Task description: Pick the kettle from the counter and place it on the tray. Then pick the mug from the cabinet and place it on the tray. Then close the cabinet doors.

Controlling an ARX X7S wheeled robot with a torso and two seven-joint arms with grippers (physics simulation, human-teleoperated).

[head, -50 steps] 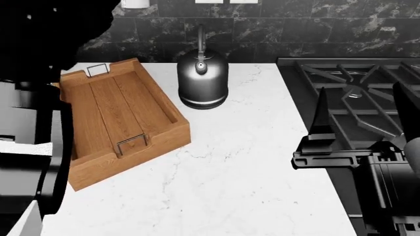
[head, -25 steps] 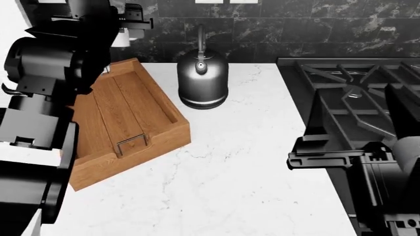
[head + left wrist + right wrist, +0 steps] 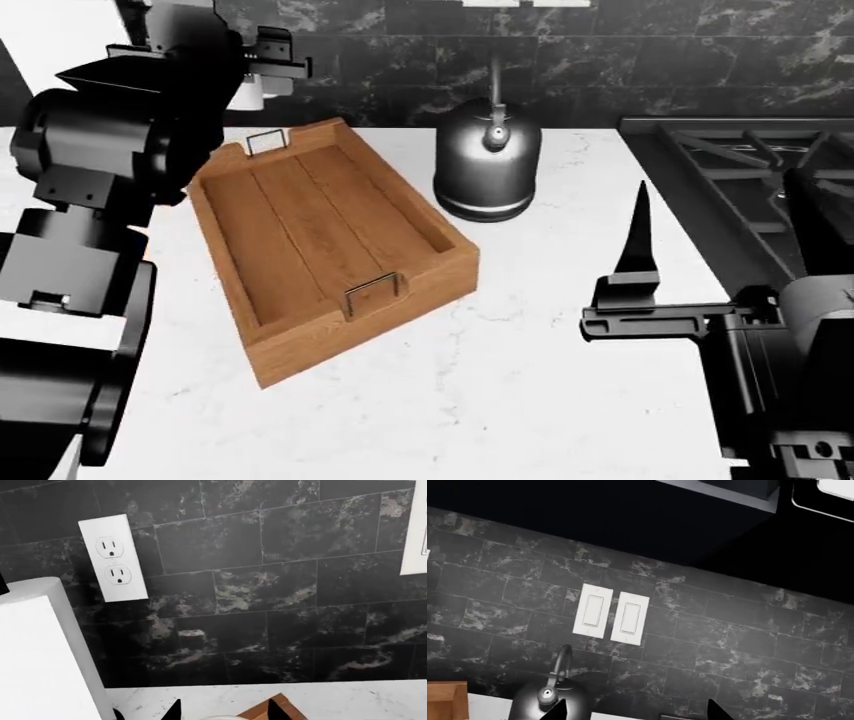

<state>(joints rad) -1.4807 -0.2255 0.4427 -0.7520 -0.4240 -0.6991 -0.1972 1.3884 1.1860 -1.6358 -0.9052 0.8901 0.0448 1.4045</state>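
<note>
Head view: the right gripper [image 3: 707, 235] stands upright over the counter [image 3: 534, 370], fingers spread wide with nothing between them; one finger [image 3: 638, 232] rises as a thin dark blade, the other lies at the frame's edge. The kettle [image 3: 489, 172] sits on the counter ahead of this gripper and to its left, well apart from it, just beside the far right corner of the tray [image 3: 320, 240]. The tray lies at an angle on the counter, farther left of the right gripper, with nothing in it. The gas hob [image 3: 747, 170] lies ahead of the right gripper, beyond its right side.

The left gripper [image 3: 223, 712] is raised near the tiled wall [image 3: 267, 605]; only two dark fingertips [image 3: 175, 711] show, set apart, and whether they hold anything cannot be told. A wall outlet [image 3: 113, 560] and a white roll [image 3: 40, 660] face it.

Right wrist view: the kettle [image 3: 550, 697] appears below two wall switches [image 3: 610, 615]
</note>
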